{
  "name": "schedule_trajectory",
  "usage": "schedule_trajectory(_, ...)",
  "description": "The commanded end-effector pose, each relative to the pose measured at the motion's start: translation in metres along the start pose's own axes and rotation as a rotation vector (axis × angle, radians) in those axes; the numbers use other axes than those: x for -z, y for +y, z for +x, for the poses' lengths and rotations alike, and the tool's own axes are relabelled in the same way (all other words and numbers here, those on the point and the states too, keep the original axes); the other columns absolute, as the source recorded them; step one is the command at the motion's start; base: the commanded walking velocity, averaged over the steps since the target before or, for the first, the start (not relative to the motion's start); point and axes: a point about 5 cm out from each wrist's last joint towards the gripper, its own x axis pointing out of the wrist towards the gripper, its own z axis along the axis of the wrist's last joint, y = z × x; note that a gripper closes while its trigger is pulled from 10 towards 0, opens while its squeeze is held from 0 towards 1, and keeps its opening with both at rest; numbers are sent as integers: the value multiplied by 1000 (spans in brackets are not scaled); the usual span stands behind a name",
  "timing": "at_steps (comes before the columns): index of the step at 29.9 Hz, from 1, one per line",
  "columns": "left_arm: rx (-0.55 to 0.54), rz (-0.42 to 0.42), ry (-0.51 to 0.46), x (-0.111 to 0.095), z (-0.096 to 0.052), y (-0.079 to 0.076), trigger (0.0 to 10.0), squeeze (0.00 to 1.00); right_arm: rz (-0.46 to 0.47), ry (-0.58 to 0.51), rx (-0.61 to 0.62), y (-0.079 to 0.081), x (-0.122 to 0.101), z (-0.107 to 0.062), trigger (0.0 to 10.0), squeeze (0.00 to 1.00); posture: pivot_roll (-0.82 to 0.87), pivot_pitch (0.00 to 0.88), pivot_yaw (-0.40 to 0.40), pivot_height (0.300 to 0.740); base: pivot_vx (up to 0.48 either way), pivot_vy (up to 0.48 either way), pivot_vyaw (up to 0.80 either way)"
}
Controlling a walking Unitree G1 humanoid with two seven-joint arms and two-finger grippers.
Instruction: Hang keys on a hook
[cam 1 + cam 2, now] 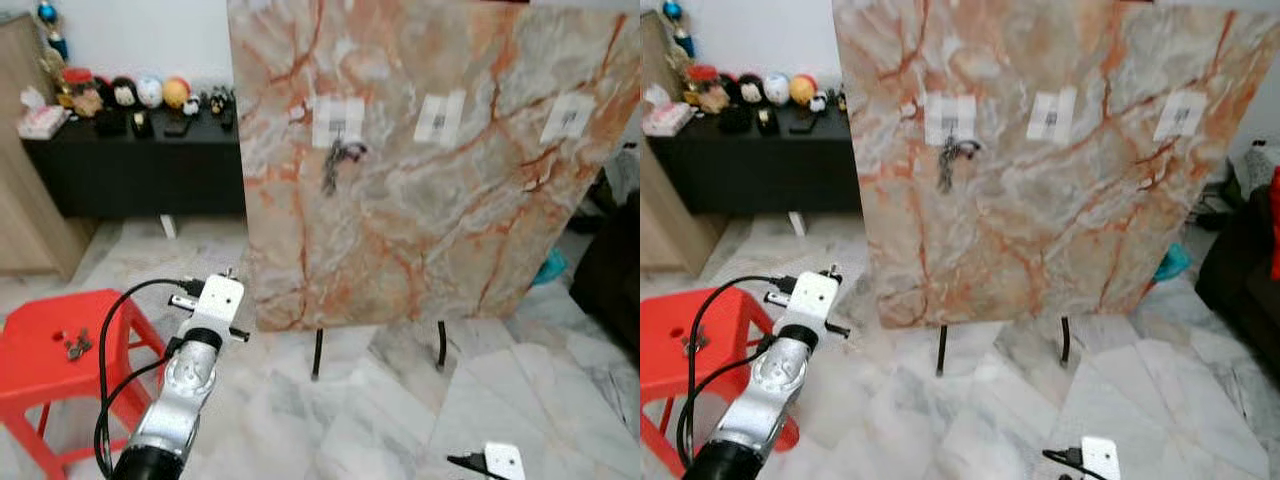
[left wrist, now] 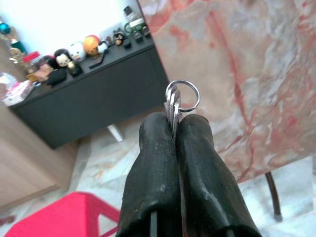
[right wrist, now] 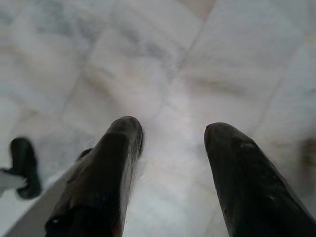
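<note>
1. One key bunch hangs on the marble board's leftmost hook.
2. Left hand pinches thin, rigid keys flatwise; ring free for hooking.
3. Right hand gapes wide over floor.

A black sideboard stands against the white wall, its top lined with small round-headed figurines and a pink box at the far end. A red plastic stool sits on the pale marble floor. Something teal lies low beside a dark seat.
</note>
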Motion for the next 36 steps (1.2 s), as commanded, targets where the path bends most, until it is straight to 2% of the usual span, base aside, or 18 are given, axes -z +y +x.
schedule_trajectory(1,12,-13,-20,-8,3,-3,10000,0,-1,-17,24,-7,-4,-1,10000,0,43,0,-70,740,0,-270,0)
schedule_trajectory(9,26,-15,-28,-10,4,-5,10000,0,-5,-5,25,-5,-4,0,10000,0,44,0,-69,740,0,-270,0)
schedule_trajectory(14,30,-17,-27,-10,4,-6,10000,0,-24,12,18,-2,-1,0,10000,0,49,0,-71,740,0,-272,-749)
schedule_trajectory(17,36,-12,-27,-11,3,-6,10000,0,-24,11,21,-2,-1,0,10000,0,51,0,-73,740,0,-266,0)
schedule_trajectory(23,126,-6,-43,-13,-1,-17,10000,0,-15,6,22,-5,-1,0,10000,0,55,0,-73,740,0,0,0)
schedule_trajectory(25,128,-56,-65,-19,-3,-19,10000,0,-10,3,24,-5,-1,-1,10000,0,57,0,-69,740,0,0,0)
schedule_trajectory(31,136,-111,-100,-27,-6,-23,10000,0,-47,34,23,-5,4,-1,10000,0,60,0,-69,740,0,0,0)
schedule_trajectory(36,145,-135,-128,-33,-7,-26,10000,0,-27,29,27,-5,5,-1,10000,0,60,0,-66,740,48,0,0)
